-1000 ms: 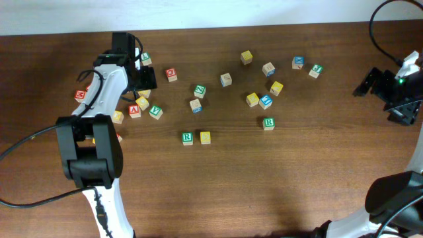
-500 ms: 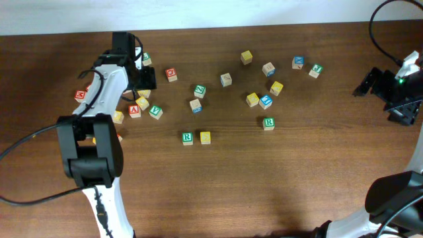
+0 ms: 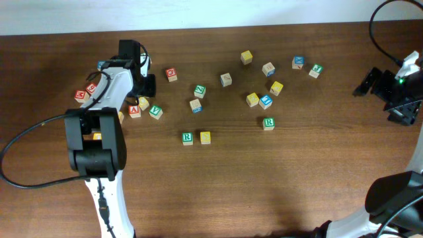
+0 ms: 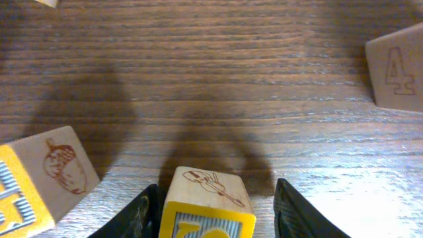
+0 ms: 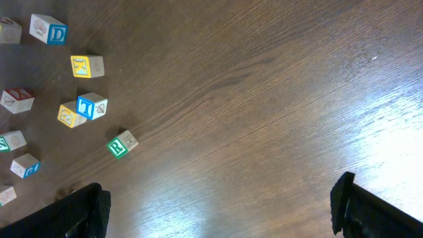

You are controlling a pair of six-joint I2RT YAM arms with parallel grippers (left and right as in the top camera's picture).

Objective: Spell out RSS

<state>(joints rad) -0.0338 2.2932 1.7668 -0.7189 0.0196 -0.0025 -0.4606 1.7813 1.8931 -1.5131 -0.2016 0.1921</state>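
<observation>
**Bracketing a yellow-framed cube [image 4: 207, 201] with the left gripper [image 4: 215, 190]**

The left gripper's jaws are drawn partway in, one on each side of the cube, which rests on the table [image 4: 218, 79]. One finger seems to touch its side. A thin dark gap is seen at the other, so a firm clamp is not yet shown. An engraved drawing is carried on one bare-wood face. The yellow-bordered face is cut off at the view's lower edge, so its letter cannot be read.

The cube is judged to be a light, stiff wooden block. It will not be crushed, but its smooth flat faces could slip or swivel if pinched near a corner. It is best taken squarely across two opposite side faces, about mid-height.

Just off one side of the fingers an acorn cube [image 4: 49, 175] is found, near the bracketed one but apart from it. Ahead of the fingertips and towards the other side, well apart, a cube marked 4 [image 4: 396, 69] lies.

Farther out, to the gripper's right and back towards its arm's base, a green R cube [image 3: 188, 137] and a yellow cube [image 3: 205, 137] are set just beside each other. The spot beyond the yellow cube is judged to be the destination. The right gripper [image 5: 221, 198] is held spread wide over bare table, well apart from the cubes.
</observation>
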